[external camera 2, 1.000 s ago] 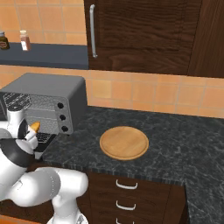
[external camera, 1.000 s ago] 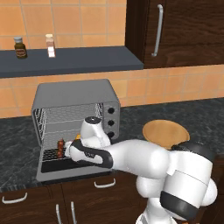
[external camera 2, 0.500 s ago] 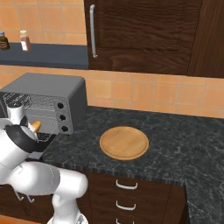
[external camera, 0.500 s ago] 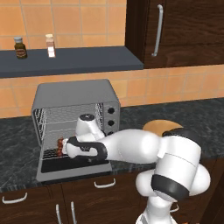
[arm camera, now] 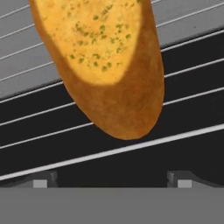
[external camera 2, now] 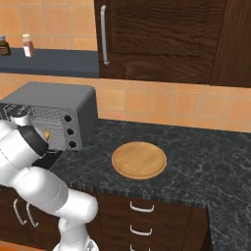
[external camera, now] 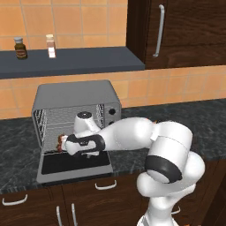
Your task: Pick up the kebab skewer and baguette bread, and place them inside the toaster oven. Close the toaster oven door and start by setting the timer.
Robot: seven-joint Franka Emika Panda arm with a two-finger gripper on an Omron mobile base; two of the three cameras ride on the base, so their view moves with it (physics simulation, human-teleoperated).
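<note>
Your arm has swung further left; the pincer (arm camera: 111, 181) stands wide, baguette bread (arm camera: 103, 61) released on the toaster oven (external camera: 73, 95) rack. Withdraw straight back.

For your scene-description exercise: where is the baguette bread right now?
The baguette bread lies on a wire rack inside the open toaster oven, seen close up in the hand view just beyond the open tool, which is not gripping it.
</note>
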